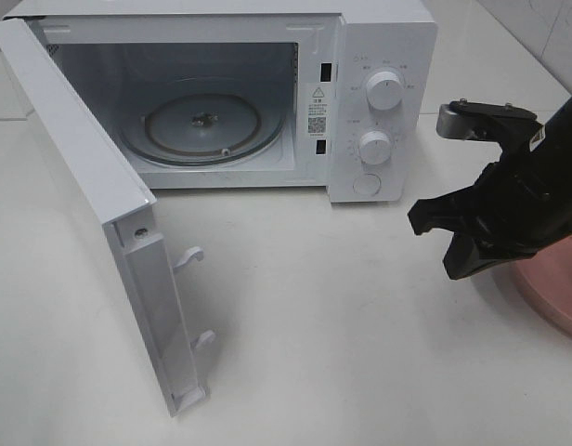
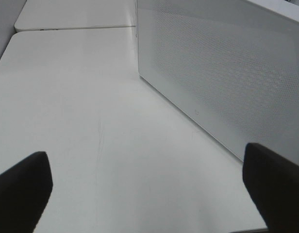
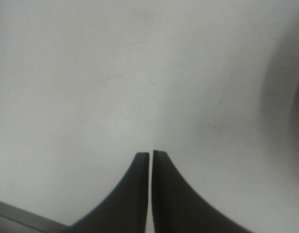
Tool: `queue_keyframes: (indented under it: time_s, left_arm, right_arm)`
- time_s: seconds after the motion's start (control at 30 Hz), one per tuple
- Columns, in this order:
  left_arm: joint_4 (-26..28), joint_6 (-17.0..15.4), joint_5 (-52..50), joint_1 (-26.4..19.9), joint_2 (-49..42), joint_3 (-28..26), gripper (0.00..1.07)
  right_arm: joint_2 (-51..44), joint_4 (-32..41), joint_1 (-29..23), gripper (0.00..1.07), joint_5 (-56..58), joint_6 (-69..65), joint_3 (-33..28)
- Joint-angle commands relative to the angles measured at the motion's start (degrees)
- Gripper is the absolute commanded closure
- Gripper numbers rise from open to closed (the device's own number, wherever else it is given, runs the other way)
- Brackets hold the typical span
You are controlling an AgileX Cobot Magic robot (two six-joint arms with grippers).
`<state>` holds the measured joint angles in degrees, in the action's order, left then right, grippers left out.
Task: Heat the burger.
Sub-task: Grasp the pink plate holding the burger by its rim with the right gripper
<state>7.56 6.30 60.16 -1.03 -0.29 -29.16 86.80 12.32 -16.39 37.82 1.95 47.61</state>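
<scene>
The burger is not visible in any view. The white microwave (image 1: 379, 56) stands at the back with its door (image 1: 82, 177) swung wide open to the left. Its glass turntable (image 1: 202, 125) is bare. My right gripper (image 1: 435, 232) hangs at the right, over the table beside a pink plate (image 1: 555, 288). In the right wrist view its fingers (image 3: 140, 194) are pressed together with nothing between them. My left gripper (image 2: 149, 194) shows only in the left wrist view. Its fingers (image 2: 21, 189) stand wide apart and empty, low over the table.
The open door juts toward the front left and ends in two latch hooks (image 1: 188, 260). Two knobs (image 1: 384, 91) and a button sit on the microwave's right panel. A white perforated microwave panel (image 2: 227, 73) stands close to my left gripper. White tabletop (image 1: 342, 353) lies in front.
</scene>
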Motion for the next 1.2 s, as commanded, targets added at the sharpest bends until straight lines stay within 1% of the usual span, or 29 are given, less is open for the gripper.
queue_keyframes:
  time_s: [0.03,0.17,0.2,0.23,0.27,0.3,0.33,0.37,0.4,0.43,0.47,0.5,0.53,0.57,0.6,0.67,0.8,1.03,1.2]
  left_arm:
    - [0.46,-0.17,-0.52,-0.06,-1.26,0.17,0.07]
    - [0.46,-0.17,-0.52,-0.06,-1.26,0.17,0.07]
    - [0.46,-0.11,-0.52,-0.06,-1.26,0.17,0.07]
    - [0.46,-0.11,-0.52,-0.06,-1.26,0.17,0.07]
    - [0.46,-0.11,-0.52,-0.06,-1.26,0.17,0.07]
    - [0.46,-0.11,-0.52,-0.06,-1.26,0.17,0.07]
    - [0.46,-0.11,-0.52,-0.06,-1.26,0.17,0.07]
    - [0.46,-0.11,-0.52,-0.06,-1.26,0.17,0.07]
    - [0.46,-0.11,-0.52,-0.06,-1.26,0.17,0.07]
    - [0.46,-0.11,-0.52,-0.06,-1.26,0.17,0.07]
    - [0.46,-0.11,-0.52,-0.06,-1.26,0.17,0.07]
    - [0.46,-0.11,-0.52,-0.06,-1.26,0.17,0.07]
    - [0.46,-0.11,-0.52,-0.06,-1.26,0.17,0.07]
    - [0.46,-0.11,-0.52,-0.06,-1.26,0.17,0.07]
    - [0.46,-0.11,-0.52,-0.06,-1.26,0.17,0.07]
    - [0.46,-0.11,-0.52,-0.06,-1.26,0.17,0.07]
    - [0.46,-0.11,-0.52,-0.06,-1.26,0.17,0.07]
    - [0.46,-0.11,-0.52,-0.06,-1.26,0.17,0.07]
    - [0.46,-0.11,-0.52,-0.06,-1.26,0.17,0.07]
  right_arm:
    - [-0.46,-2.69,0.34,0.98,6.47,10.60,2.23]
    - [-0.46,-4.53,0.57,0.95,7.28,11.34,2.86]
    - [-0.46,-4.87,1.15,0.93,7.51,11.34,3.04]
    - [-0.46,-5.61,2.46,0.88,7.51,11.34,3.09]
    - [-0.46,-5.61,2.46,0.88,7.51,11.34,3.09]
    - [-0.46,-5.96,3.32,0.83,7.51,11.34,3.09]
    - [-0.46,-7.16,4.81,0.71,7.51,11.34,3.09]
    - [-0.46,-7.16,4.81,0.71,7.51,11.34,3.09]
    - [-0.46,-7.96,5.44,0.62,7.56,11.29,3.09]
    - [-0.46,-9.57,6.53,0.40,7.45,11.12,3.09]
    - [-0.46,-9.57,6.53,0.40,7.45,11.12,3.09]
    - [-0.46,-11.29,7.22,0.20,7.05,10.49,3.09]
    - [-0.46,-12.32,7.33,0.10,6.70,9.80,3.09]
    - [-0.46,-12.32,7.33,0.10,6.70,9.80,3.09]
    - [-0.46,-14.04,7.51,0.00,5.90,7.51,3.09]
    - [-0.46,-14.84,7.51,0.00,5.56,6.42,3.09]
    - [0.63,-19.31,7.51,0.02,4.98,-1.38,3.09]
    - [4.47,-20.17,7.62,0.03,4.98,-2.98,3.09]
    - [8.65,-21.83,7.62,0.05,2.35,-5.56,3.09]
